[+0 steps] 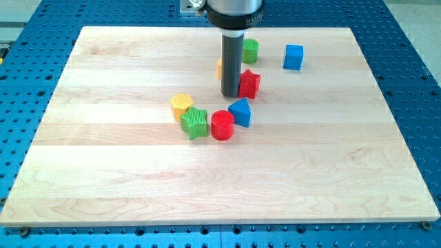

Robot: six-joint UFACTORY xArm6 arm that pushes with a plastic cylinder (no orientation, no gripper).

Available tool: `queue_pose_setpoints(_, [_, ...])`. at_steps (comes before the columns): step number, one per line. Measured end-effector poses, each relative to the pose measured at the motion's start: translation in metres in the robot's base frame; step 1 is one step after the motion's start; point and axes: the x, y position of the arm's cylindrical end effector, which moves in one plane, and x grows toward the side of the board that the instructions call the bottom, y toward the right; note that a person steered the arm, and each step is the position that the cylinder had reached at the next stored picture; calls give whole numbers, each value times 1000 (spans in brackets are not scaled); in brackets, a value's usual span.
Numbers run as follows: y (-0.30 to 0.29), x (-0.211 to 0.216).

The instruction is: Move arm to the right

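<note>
My rod comes down from the view's top centre and my tip (229, 95) rests on the board. A red star block (249, 83) touches the tip's right side. An orange block (220, 67) is mostly hidden behind the rod on its left. A green cylinder (250, 50) stands above the red star. A blue cube (293, 57) lies further right. Below the tip lie a blue triangular block (241, 111), a red cylinder (222, 125), a green star (195, 122) and a yellow hexagon (181, 105), in a touching curved row.
The wooden board (103, 179) lies on a blue perforated table (27, 21). The board's edges run close to the view's bottom and sides.
</note>
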Motion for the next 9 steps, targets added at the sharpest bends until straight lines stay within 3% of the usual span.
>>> queue_pose_setpoints(2, [1,-114])
queue_pose_setpoints(4, [21,-160])
queue_pose_setpoints(9, [74,-165])
